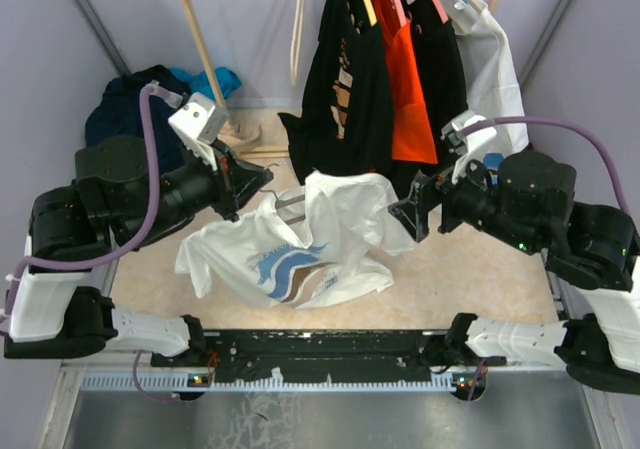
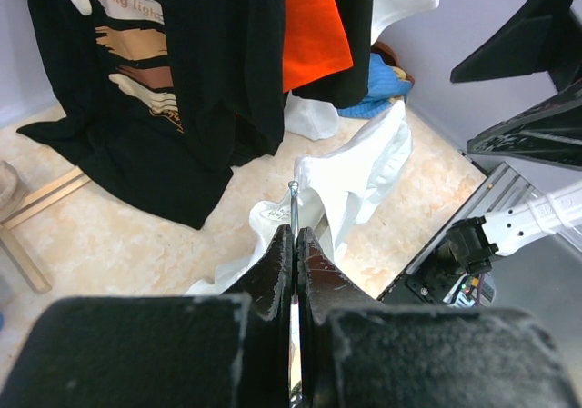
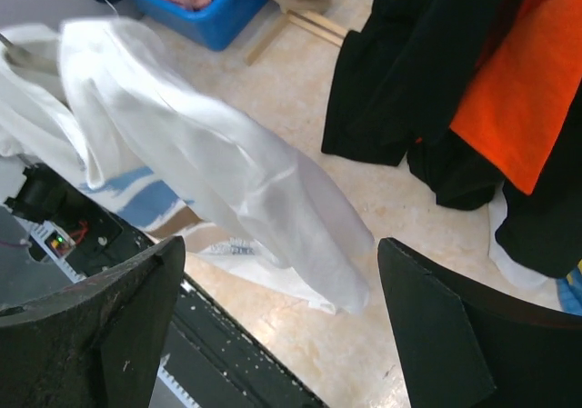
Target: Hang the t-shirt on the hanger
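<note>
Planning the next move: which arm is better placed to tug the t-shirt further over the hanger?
Right, probably. The right claw is open, holding nothing, beside a raised fold of the t-shirt. The left claw is shut on the hanger, so it is occupied.

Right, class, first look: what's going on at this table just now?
The left end effector is clamped shut on the wire hook of the hanger. The t-shirt is bunched around the hanger and hangs above the table. The right end effector is open beside the t-shirt's raised part, holding nothing. The t-shirt is not yet hanging neatly.
</note>
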Available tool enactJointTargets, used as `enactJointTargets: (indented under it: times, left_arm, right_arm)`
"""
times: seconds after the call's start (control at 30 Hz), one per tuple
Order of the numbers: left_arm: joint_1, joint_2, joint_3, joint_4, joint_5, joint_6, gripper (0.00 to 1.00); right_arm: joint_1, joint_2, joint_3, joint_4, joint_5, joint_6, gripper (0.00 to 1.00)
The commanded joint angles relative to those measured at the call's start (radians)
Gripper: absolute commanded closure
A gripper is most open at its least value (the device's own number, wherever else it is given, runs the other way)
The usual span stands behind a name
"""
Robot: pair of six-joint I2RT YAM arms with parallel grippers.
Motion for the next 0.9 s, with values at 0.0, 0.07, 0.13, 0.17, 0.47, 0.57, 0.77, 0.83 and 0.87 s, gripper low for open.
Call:
enactJointTargets:
  times: [0.0, 0.07, 0.13, 0.17, 0.47, 0.57, 0.77, 0.83, 0.87]
  left_arm:
    - [0.002, -0.041, 0.027, 0.03, -0.001, -0.01, 1.0]
    - [0.001, -0.052, 0.023, 0.032, -0.001, -0.013, 1.0]
    - [0.001, -0.061, 0.017, 0.036, -0.002, -0.013, 1.0]
    - [0.002, -0.065, 0.016, 0.04, -0.001, -0.014, 1.0]
    - [0.002, -0.083, 0.0, 0.058, 0.002, -0.015, 1.0]
    - [0.001, -0.087, 0.0, 0.062, 0.004, -0.015, 1.0]
    - [0.002, -0.089, 0.0, 0.063, 0.001, -0.013, 1.0]
    - [0.001, -0.09, 0.0, 0.064, -0.001, -0.013, 1.0]
    - [0.002, -0.09, 0.0, 0.064, -0.003, -0.013, 1.0]
  right_arm:
    - [0.01, -0.028, -0.123, 0.073, 0.011, 0.03, 0.14]
    - [0.01, -0.056, -0.178, 0.103, -0.01, 0.037, 0.14]
    - [0.01, -0.077, -0.224, 0.134, -0.012, 0.043, 0.14]
    - [0.01, -0.082, -0.243, 0.15, -0.005, 0.045, 0.14]
    - [0.011, -0.081, -0.334, 0.263, 0.06, 0.051, 0.64]
    - [0.011, -0.083, -0.324, 0.26, 0.11, 0.046, 0.89]
    - [0.01, -0.094, -0.285, 0.228, 0.173, 0.035, 1.0]
    - [0.01, -0.096, -0.267, 0.201, 0.221, 0.04, 1.0]
    - [0.01, -0.097, -0.257, 0.185, 0.249, 0.046, 1.0]
